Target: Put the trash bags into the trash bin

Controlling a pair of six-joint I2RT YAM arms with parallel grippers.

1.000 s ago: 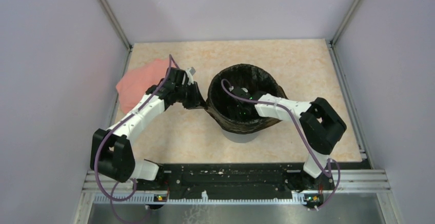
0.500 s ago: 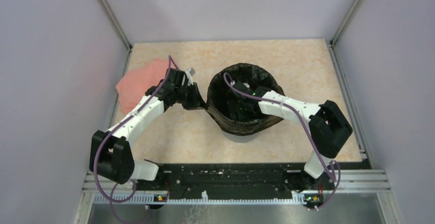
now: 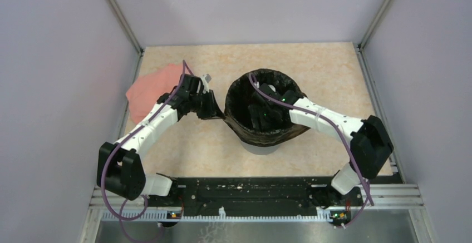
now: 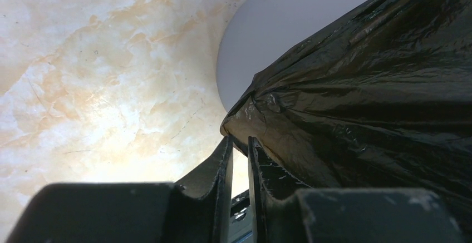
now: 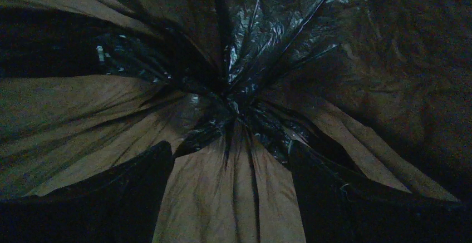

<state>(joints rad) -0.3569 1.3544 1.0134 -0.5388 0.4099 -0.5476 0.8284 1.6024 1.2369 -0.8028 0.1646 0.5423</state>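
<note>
Reaching down inside the trash bin (image 3: pixel 260 147), our right tool (image 5: pixel 227 151) held its jaws spread over the trash bag (image 5: pixel 239 104) gathered on the bin's floor, straight below it. Our left tool (image 4: pixel 239 151), just outside the bin's left rim, pinched the bag's overhanging edge, arm stretched low over the worktop (image 3: pixel 311 70).

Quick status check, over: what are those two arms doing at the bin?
Left fingers pinch edge of thin glossy black plastic bag. Right fingers open, deep inside bag-lined round grey plastic bin. Salmon-pink cloth lies aside, nothing blocking.
</note>
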